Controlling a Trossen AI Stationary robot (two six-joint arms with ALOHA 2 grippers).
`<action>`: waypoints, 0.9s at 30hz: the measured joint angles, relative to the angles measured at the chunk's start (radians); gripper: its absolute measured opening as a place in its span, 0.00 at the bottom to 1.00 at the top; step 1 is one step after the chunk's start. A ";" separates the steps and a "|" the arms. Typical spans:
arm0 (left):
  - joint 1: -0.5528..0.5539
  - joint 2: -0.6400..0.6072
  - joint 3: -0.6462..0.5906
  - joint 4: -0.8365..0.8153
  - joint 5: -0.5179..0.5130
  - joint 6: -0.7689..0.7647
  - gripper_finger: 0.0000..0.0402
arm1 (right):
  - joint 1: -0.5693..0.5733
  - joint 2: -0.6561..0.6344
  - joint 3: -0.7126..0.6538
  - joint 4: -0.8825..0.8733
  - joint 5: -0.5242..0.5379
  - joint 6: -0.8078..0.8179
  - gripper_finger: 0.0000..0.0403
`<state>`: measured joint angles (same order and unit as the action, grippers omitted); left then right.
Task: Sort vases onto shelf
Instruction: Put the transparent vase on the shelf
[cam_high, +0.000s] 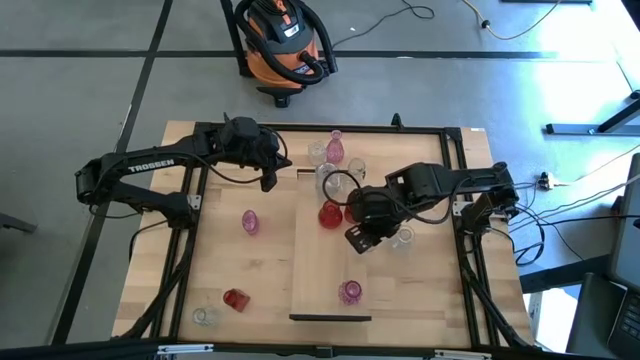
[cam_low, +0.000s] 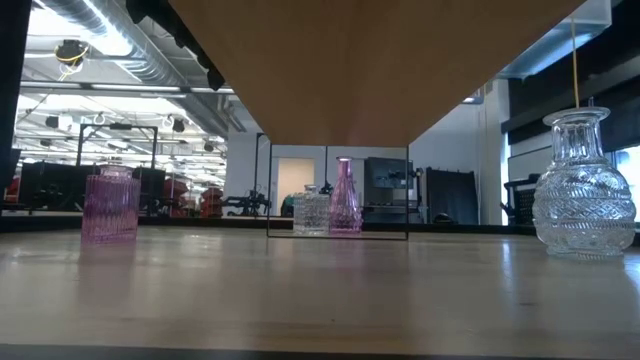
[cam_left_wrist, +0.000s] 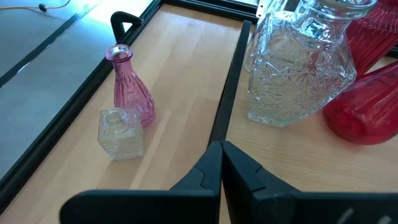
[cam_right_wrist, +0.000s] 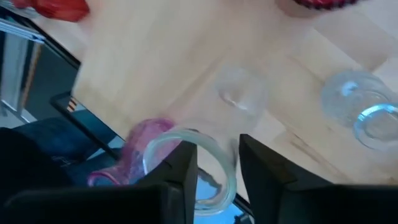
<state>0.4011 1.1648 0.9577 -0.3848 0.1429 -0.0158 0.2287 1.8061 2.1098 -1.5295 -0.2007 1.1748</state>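
While the right pincer (cam_high: 362, 236) is hovering over the right-hand edge of the shelf (cam_high: 320, 270), its wrist view is showing a clear vase (cam_right_wrist: 186, 169) directly at its fingertips, the glass rim lying across the gap between the two fingers. That mouth is facing up towards the wrist, so the vase is judged to be standing upright with its long axis running roughly along the pincer's own line of reach. The fingers are opening, not clamping the glass. Just beyond it along the shelf a pink vase (cam_right_wrist: 140, 152) is standing, and a red vase (cam_high: 330, 213) is sitting on the shelf just beside the pincer on the far side. The left pincer (cam_left_wrist: 221, 147) is waiting clenched and empty near the far end of the shelf, well apart from the clear vase. The right arm is therefore the nearer one, and the coming move is turning on its vertical alignment over the plank.
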 joint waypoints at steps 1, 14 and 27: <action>0.000 0.000 0.000 0.000 0.000 0.000 0.00 | 0.000 0.000 0.000 0.013 0.005 0.000 0.26; 0.000 0.000 0.000 0.000 0.001 0.000 0.00 | 0.000 0.028 0.001 0.114 0.023 -0.003 0.27; 0.000 0.000 0.000 -0.009 0.001 0.000 0.00 | 0.000 0.030 0.001 0.106 0.024 -0.001 0.27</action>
<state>0.4011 1.1648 0.9577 -0.3934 0.1436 -0.0162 0.2287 1.8362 2.1111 -1.4238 -0.1765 1.1741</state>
